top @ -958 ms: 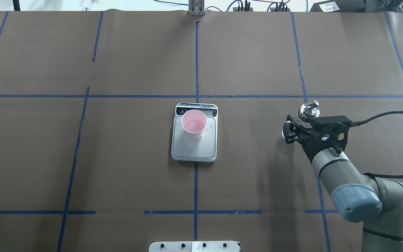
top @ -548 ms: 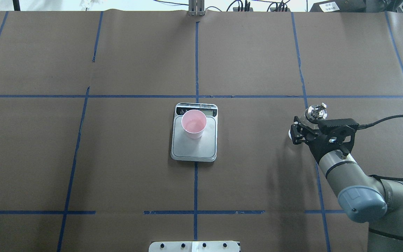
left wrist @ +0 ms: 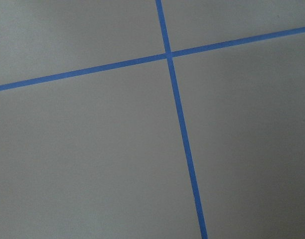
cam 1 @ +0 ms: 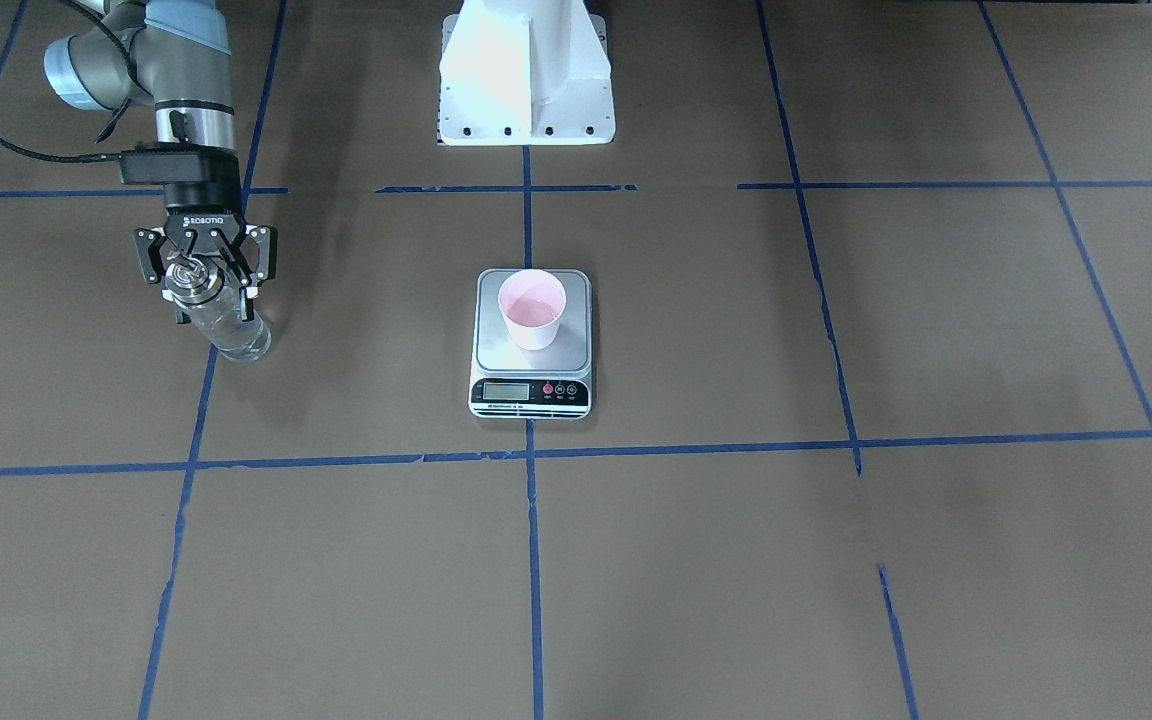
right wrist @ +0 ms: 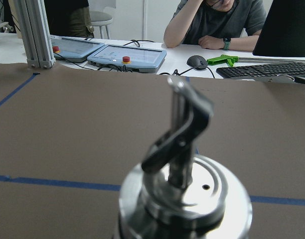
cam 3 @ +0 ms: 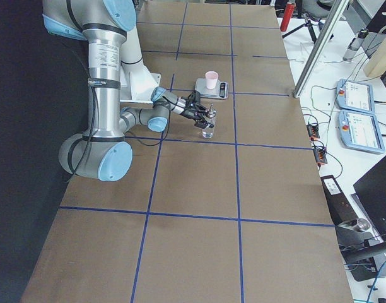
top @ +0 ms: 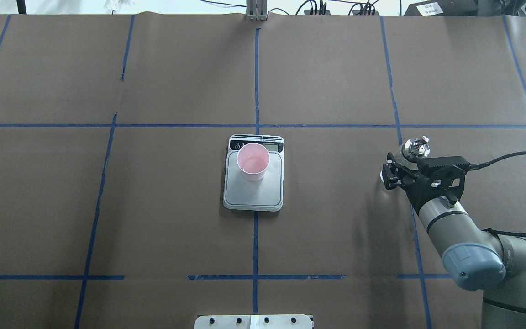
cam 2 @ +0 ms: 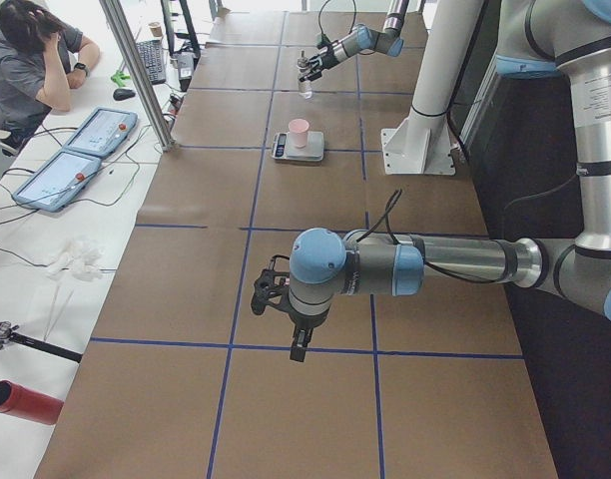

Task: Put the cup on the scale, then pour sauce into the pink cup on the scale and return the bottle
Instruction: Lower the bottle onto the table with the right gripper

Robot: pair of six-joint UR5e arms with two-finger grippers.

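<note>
right pincer (cam 1: 204,290) is closed, gripping the slim, steel-capped clear glass bottle (cam 1: 233,335).

A seated person (right wrist: 217,22) sits behind a keyboard (right wrist: 264,70) and mouse (right wrist: 197,61).

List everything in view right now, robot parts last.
Table: one, brown, blue tape lines.
Scale: one, silver and black, table centre.
Cup: one, pale pink, upright on the scale.
Bottle: one, clear glass, silver pourer, upright at the robot's right.
Pedestal: one, white, at the robot's base.
Person: one, grey shirt, seated beyond the table.
Right gripper: one, black, closed around the bottle.
Left gripper: one, black, above a tape crossing; state unclear.
</note>
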